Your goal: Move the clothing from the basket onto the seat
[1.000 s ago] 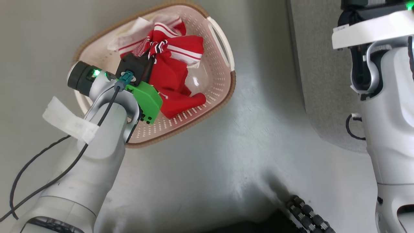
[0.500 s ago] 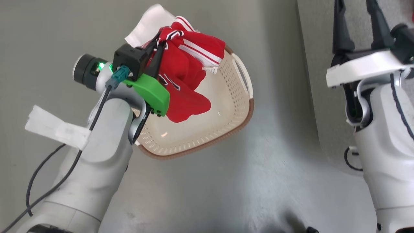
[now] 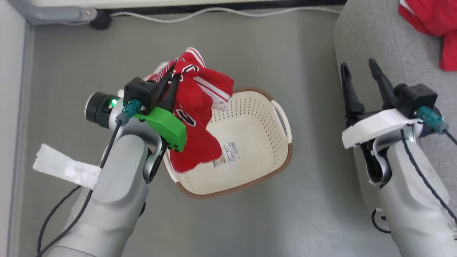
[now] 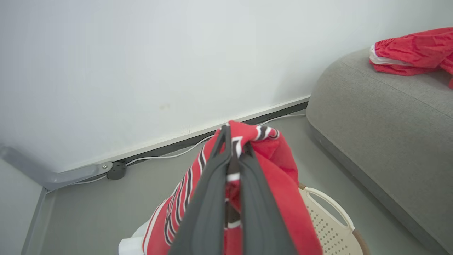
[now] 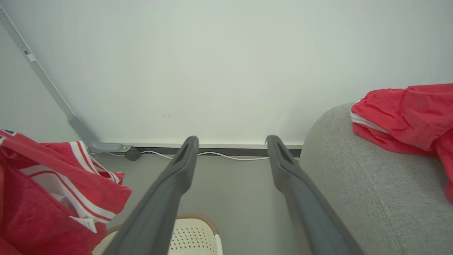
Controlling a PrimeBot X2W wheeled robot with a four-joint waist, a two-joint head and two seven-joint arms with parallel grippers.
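While the red jersey with white striped trim hangs bunched over the cream perforated plastic basket with a brown rim, the left gripper has its dark fingers clenched on the cloth's striped edging. Whether the hem touches the rim cannot be told. A paper label lies on the basket's bare bottom. The right gripper, jaws spread and holding nothing, hovers beside the large grey fabric sofa, where another red garment lies.

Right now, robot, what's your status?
Left gripper shut on jersey, held above basket. Right gripper open, beside sofa. One red garment on sofa. Nothing seen blocking.
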